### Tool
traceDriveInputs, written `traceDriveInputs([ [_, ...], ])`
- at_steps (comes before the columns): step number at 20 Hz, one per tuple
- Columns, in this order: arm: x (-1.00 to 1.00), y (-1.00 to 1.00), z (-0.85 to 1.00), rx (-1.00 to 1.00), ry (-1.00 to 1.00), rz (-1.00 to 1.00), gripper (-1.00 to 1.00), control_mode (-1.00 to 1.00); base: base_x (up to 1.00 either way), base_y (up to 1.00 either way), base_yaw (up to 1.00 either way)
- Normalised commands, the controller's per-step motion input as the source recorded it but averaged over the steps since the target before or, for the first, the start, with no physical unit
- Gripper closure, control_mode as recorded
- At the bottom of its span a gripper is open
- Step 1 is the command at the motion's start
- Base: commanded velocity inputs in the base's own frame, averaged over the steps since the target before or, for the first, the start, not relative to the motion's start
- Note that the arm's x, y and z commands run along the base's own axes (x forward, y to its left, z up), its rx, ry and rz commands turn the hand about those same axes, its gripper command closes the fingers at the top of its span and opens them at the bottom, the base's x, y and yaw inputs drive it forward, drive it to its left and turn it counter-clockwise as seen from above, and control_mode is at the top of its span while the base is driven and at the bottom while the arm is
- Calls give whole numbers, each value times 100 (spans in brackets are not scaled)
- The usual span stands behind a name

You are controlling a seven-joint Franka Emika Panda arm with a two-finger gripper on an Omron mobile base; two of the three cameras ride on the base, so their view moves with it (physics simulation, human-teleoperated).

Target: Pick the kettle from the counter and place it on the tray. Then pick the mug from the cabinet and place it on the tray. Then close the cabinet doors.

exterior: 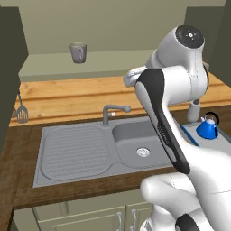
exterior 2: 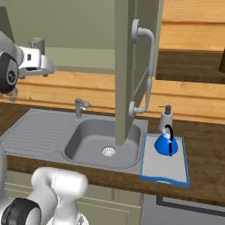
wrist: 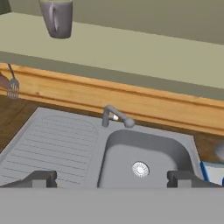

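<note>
Two dark fingertips (wrist: 41,178) of the gripper (wrist: 111,179) are seen spread wide in the hand view, nothing held between them, above the sink (wrist: 144,157). At upper left the mug (wrist: 57,17) is cut off at its top on the cabinet (wrist: 131,48) shelf. At right, the blue edge of the tray is seen, the kettle's spout hard to make out.
</note>
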Motion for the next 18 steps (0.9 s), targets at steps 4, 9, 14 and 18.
traceDriveInputs([
  [4, 37, 23, 37, 0, -8, 2, -100, -100, 0, 0, 0],
  [9, 25, 29, 26, 0, -19, 2, -100, -100, 0, 0, 0],
  [14, 37, 25, 34, 0, 0, 0, -100, -100, 0, 0, 0],
  [18, 39, 18, 28, 1, 0, 0, -100, -100, 0, 0, 0],
])
